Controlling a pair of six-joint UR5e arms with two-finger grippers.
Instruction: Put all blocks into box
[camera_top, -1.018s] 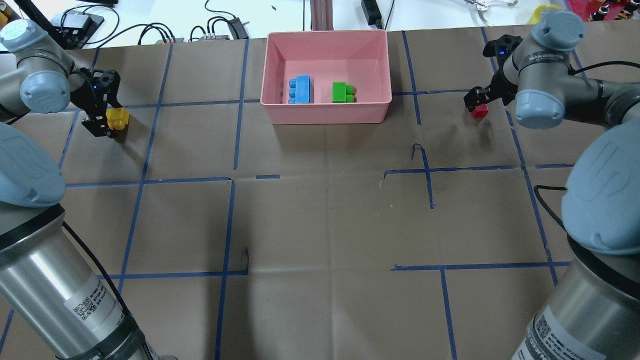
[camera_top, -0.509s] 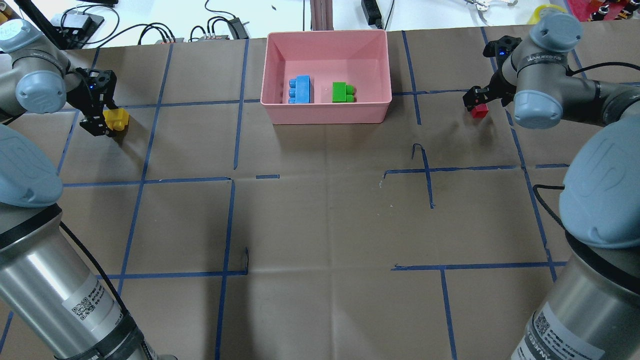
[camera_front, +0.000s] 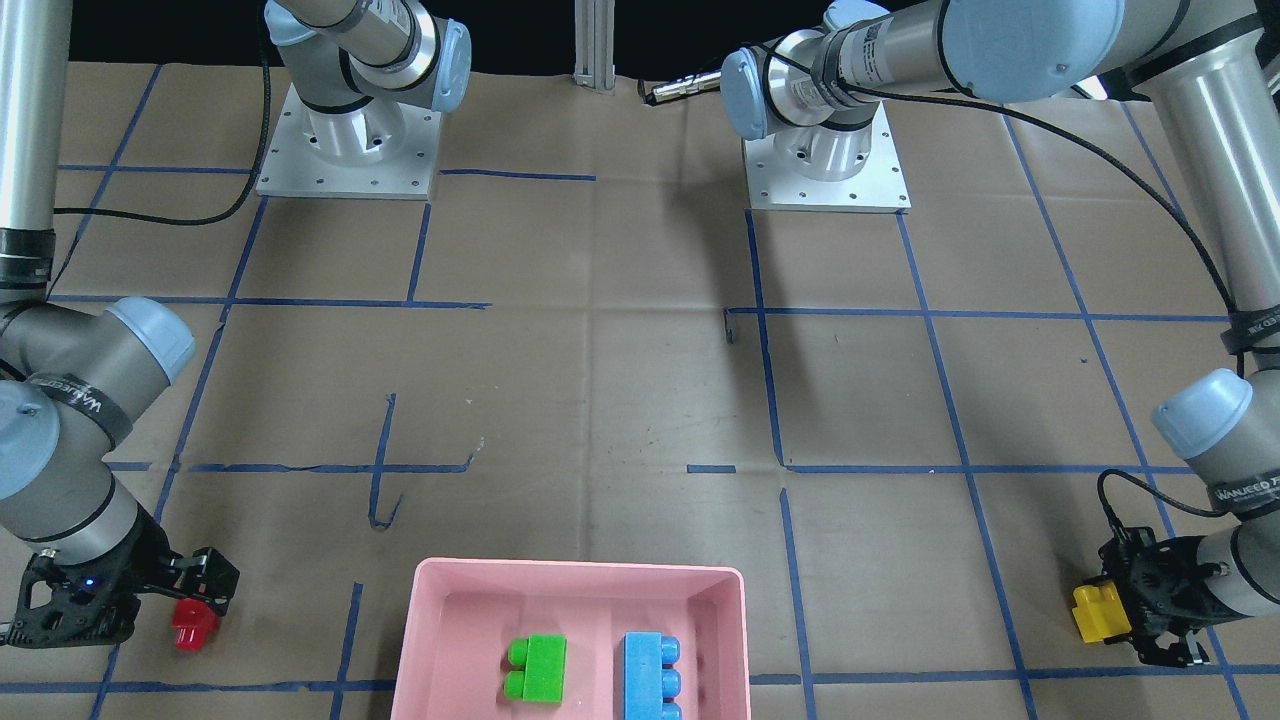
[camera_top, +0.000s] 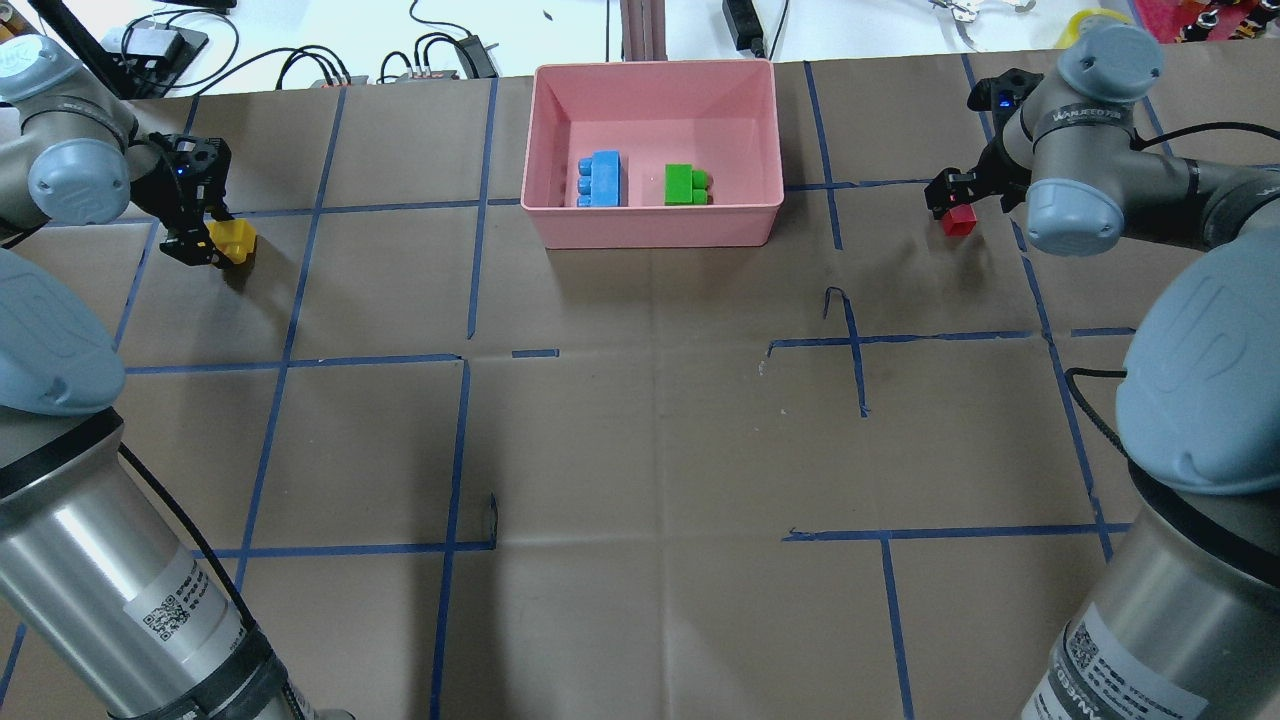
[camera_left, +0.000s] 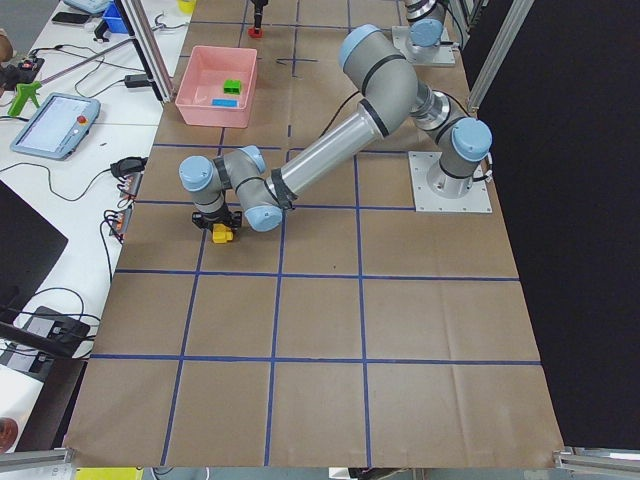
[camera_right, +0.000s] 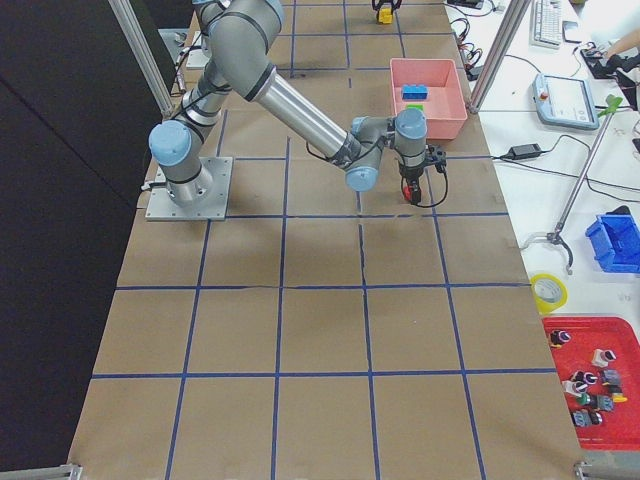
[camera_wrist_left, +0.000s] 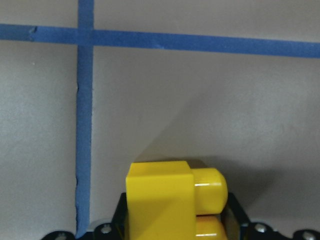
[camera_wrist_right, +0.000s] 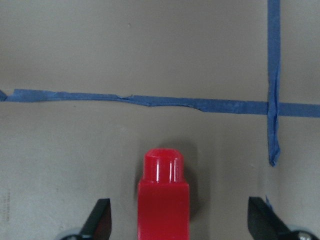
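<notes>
Box (camera_top: 650, 228): blue brick (camera_top: 603, 179), green brick (camera_top: 685, 185) | left claw (camera_top: 212, 243) clamps yellow brick (camera_top: 237, 240) | right claw (camera_wrist_right: 179, 222) spread around red brick (camera_wrist_right: 163, 195)

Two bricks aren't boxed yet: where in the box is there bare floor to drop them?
Bare floor runs beyond the blue brick and green brick to the box's far wall, plus the gap between them. Their own row also has bare floor at both ends.

The right arm band (camera_top: 1085, 117) is reading "WANJEED", with trailing characters too small to read. The left arm band (camera_front: 1245, 492) is showing the same word. QR labels (camera_top: 170, 617) on both arms' silver tubes are carrying illegible print.
</notes>
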